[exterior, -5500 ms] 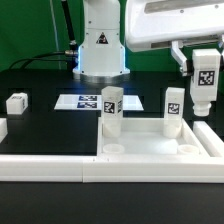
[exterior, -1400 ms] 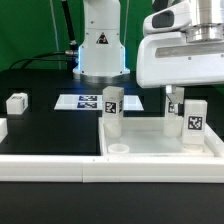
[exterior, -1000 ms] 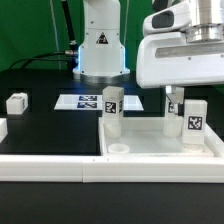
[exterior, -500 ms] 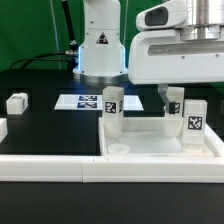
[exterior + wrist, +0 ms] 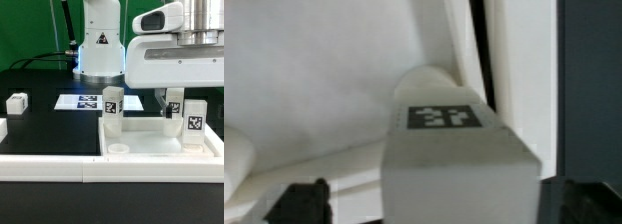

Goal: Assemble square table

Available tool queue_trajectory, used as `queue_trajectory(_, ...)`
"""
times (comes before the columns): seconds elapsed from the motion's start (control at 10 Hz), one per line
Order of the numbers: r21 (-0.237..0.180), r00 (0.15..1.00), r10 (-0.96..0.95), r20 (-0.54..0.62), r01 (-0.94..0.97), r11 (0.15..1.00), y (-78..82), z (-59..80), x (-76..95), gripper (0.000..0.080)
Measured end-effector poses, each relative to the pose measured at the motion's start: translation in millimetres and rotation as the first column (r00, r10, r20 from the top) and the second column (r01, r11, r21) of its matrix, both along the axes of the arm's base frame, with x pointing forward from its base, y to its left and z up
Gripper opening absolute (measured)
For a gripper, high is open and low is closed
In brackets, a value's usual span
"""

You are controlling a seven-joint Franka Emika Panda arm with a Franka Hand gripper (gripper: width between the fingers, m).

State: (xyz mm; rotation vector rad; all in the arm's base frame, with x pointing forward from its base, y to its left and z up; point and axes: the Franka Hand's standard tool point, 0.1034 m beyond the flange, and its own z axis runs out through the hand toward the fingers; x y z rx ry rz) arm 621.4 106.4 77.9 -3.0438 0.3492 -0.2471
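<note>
The white square tabletop (image 5: pixel 150 152) lies at the exterior view's right, against the front rail. Three white tagged legs stand upright on it: one at the back left corner (image 5: pixel 112 108), one at the back right (image 5: pixel 175 106), one at the front right (image 5: pixel 192 122). My gripper (image 5: pixel 183 98) hangs just above the right-hand legs, and its body hides the back one's top. In the wrist view a tagged leg (image 5: pixel 452 150) stands between my two dark fingers (image 5: pixel 304 202), with a gap on each side. The gripper (image 5: pixel 441 205) is open.
A loose white leg (image 5: pixel 16 102) lies on the black table at the exterior view's left, and the end of a white side rail shows at the left edge. The marker board (image 5: pixel 88 101) lies behind the tabletop. A long white border rail (image 5: pixel 50 168) runs along the front. The robot base (image 5: pixel 100 50) stands at the back.
5.5 s ago I held the tagged leg in the air; since 1.4 s ago it stands at the front right corner. My gripper has since shifted slightly to the exterior view's left.
</note>
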Motion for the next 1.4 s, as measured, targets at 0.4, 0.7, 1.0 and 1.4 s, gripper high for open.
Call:
queue_trajectory(0.4, 0.000, 1.000, 0.000, 0.000, 0.000, 1.000, -0.2, 0.0, 0.0, 0.0290)
queue_trajectory(0.7, 0.007, 0.999, -0.046, -0.004, 0.046, 0.999, 0.7, -0.4, 0.5, 0.0290)
queue_trajectory(1.0, 0.075, 0.908, -0.417, -0.034, 0.418, 0.905, 3.5, -1.3, 8.3, 0.0290)
queue_trajectory(1.4, 0.124, 0.629, -0.770, -0.111, 0.777, 0.617, -0.8, -2.9, 6.1, 0.0291)
